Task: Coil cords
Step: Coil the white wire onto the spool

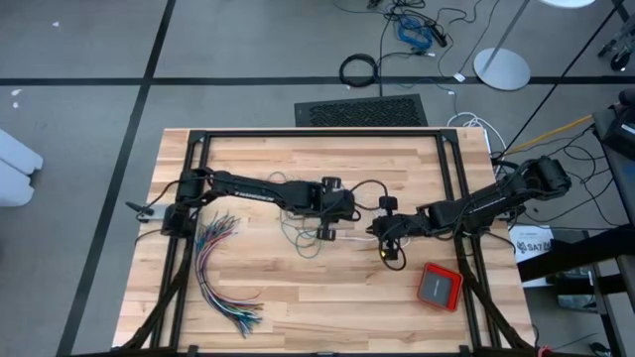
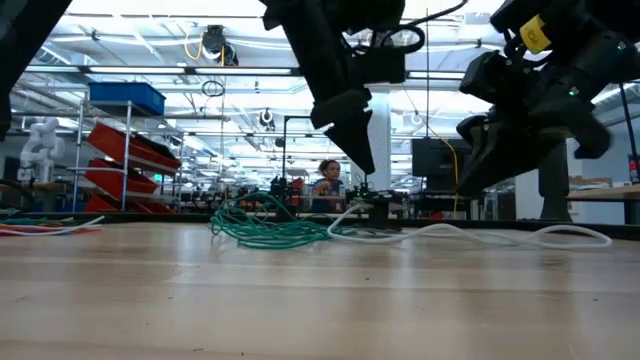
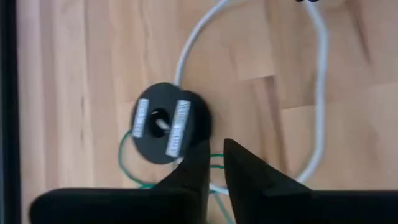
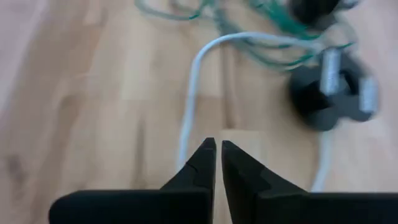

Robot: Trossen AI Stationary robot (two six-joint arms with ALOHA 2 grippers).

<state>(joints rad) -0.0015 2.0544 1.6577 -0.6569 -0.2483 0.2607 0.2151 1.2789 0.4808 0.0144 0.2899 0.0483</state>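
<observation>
We list: teal-green cord (image 2: 268,228); white cord (image 3: 320,93); black plug (image 3: 163,123) with silver prongs; pale striped wooden table (image 1: 298,297); many-coloured wires (image 1: 220,273); red-orange box (image 1: 439,286).

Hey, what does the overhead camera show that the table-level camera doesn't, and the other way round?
Only the high view shows the fanned multicoloured wires in full, the red box, and which arm is which: left gripper, right gripper.

Only the low view shows a person in the room behind.

Both show the white cable on the wooden table, with both grippers above the cords.
</observation>
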